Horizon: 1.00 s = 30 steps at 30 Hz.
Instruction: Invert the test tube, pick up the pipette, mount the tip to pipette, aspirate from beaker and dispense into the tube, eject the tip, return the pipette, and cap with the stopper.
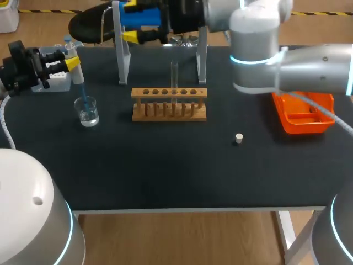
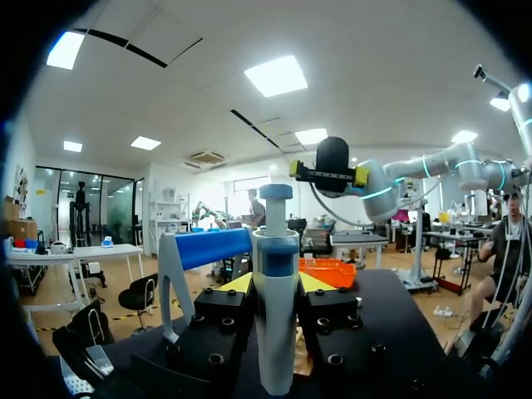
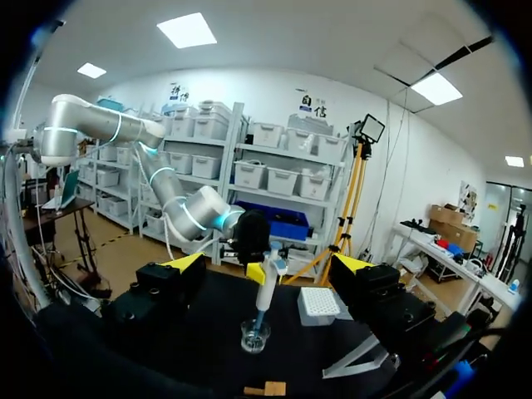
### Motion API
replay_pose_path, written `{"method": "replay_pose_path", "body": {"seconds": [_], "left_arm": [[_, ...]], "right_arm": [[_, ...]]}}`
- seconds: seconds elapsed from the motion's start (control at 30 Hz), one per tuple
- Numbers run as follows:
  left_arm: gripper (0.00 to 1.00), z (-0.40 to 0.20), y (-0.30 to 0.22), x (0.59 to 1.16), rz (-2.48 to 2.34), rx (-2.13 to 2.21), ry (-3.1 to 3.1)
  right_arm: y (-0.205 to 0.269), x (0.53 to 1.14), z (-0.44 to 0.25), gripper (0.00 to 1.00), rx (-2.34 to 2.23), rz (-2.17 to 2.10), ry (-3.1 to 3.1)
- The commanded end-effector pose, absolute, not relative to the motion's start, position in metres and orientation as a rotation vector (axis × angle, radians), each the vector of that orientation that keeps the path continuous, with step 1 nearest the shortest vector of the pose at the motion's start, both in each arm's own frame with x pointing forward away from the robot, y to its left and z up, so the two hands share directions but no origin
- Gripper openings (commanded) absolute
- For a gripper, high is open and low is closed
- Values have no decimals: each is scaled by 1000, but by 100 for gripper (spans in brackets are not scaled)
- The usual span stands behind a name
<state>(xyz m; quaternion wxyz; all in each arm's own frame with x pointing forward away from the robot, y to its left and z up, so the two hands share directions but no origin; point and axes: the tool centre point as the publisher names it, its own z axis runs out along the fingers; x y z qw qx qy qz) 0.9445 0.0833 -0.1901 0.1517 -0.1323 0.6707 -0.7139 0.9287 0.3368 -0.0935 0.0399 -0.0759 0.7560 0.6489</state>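
At the table's nine o'clock side, the left gripper (image 2: 276, 287) has its fingers clamped on the body of the pipette (image 2: 276, 332). It holds the pipette close to upright, so the blue tip (image 1: 84, 95) reaches down into the beaker (image 1: 88, 112) and its clear liquid. I judge this to be the drawing-up step. The tip box (image 1: 55, 80) sits at the beaker's eleven o'clock, handy for mounting a tip.

The stand (image 1: 122, 55) is at twelve o'clock from the wooden rack (image 1: 169, 110). In the rack the tube (image 1: 174, 74) stands mouth up, ready to take the liquid. The stopper (image 1: 239, 138) lies apart at the rack's four o'clock, probably kept for the last step. The orange tray (image 1: 287, 124) sits at three o'clock, likely for the used tip.

The right gripper (image 2: 328, 172) hangs high near the table's twelve o'clock edge. Its fingers are wide apart and hold nothing, and it is on the move.
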Motion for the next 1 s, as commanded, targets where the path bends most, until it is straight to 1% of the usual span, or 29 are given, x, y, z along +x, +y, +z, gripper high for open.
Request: {"method": "replay_pose_path", "body": {"seconds": [0.03, 0.3, 0.5, 0.77, 1.0], "left_arm": [[0, -190, 84, 944, -2050, -378, 1926], [0, -190, 84, 944, -2050, -378, 1926], [0, -190, 84, 944, -2050, -378, 1926], [0, -190, 84, 944, -2050, -378, 1926], [0, -190, 84, 944, -2050, -378, 1926]], "right_arm": [[275, 934, -102, 100, -260, 1949, 2392], [245, 936, -146, 100, -306, 1815, 2500], [229, 936, -170, 100, -271, 1813, 2515], [217, 943, -197, 100, -177, 1788, 2512], [217, 950, -219, 100, -154, 1745, 2538]]}}
